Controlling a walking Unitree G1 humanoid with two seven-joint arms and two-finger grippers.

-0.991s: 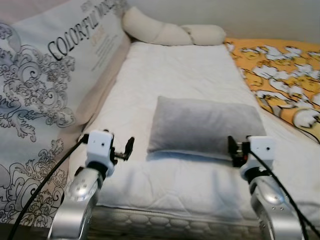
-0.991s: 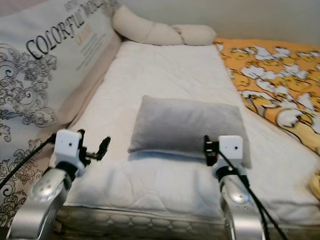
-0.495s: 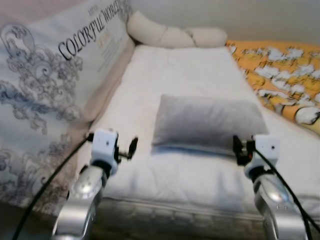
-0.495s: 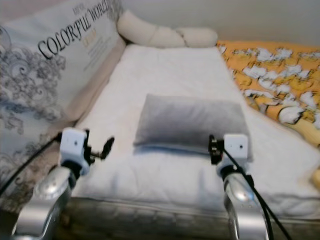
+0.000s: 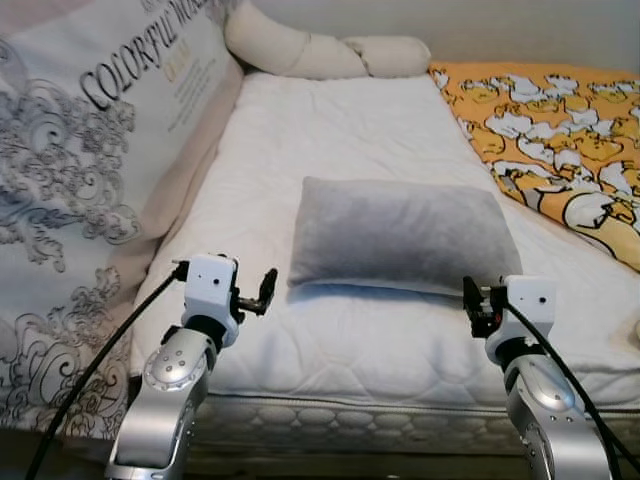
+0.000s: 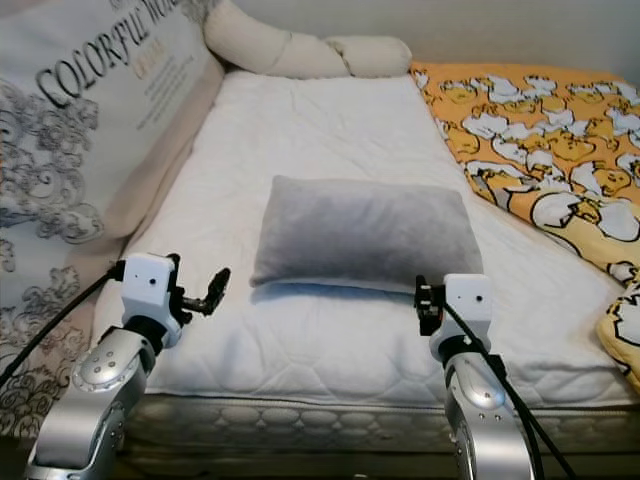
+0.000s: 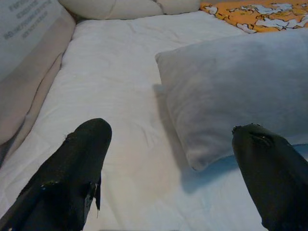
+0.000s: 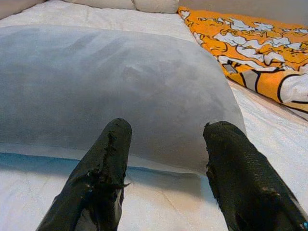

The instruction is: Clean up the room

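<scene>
Pillow [image 5: 403, 235] mid-mattress [image 5: 330, 130], blanket [image 5: 545, 110] right, bolster [image 5: 310, 55] behind

Grey pillow [image 5: 405, 233]; white quilted mattress [image 5: 350, 130]; orange blanket [image 5: 545, 115], white duck print; cream bolster [image 5: 300, 50].

We see an evenly and softly lit scene, bright enough that colours read clearly, with no glare. The grey pillow [image 5: 405, 237] casts a narrow bluish shadow along its near edge onto the white mattress [image 5: 340, 140]. Both eye views are sharp, with printed lettering on the large cushion [image 5: 90, 150] legible. In the wrist views, the black fingers [image 7: 72, 178] of the left gripper and the black fingers [image 8: 103, 178] of the right gripper appear large, slightly soft and underexposed, showing little surface detail.
</scene>
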